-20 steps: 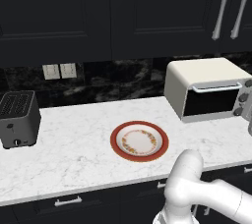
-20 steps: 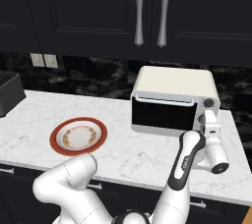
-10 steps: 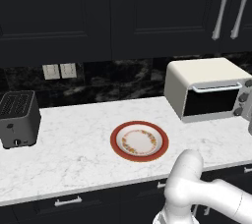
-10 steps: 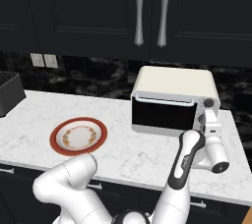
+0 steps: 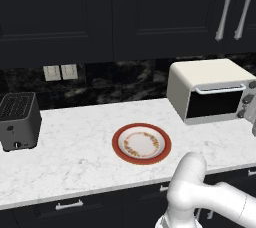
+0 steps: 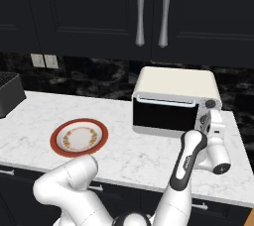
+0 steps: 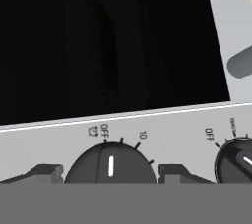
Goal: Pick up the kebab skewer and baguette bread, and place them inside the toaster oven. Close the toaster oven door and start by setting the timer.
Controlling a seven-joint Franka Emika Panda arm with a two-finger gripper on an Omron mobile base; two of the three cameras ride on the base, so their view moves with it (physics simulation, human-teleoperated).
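The gripper has shifted slightly since a second ago: it still sits at the toaster oven's (image 6: 173,99) knob side, its fingers (image 7: 45,173) spread apart on either side of the timer knob (image 7: 111,164), which points at OFF. The toaster oven door (image 6: 166,112) is shut. Farther left, the plate (image 5: 141,143) holds no food.
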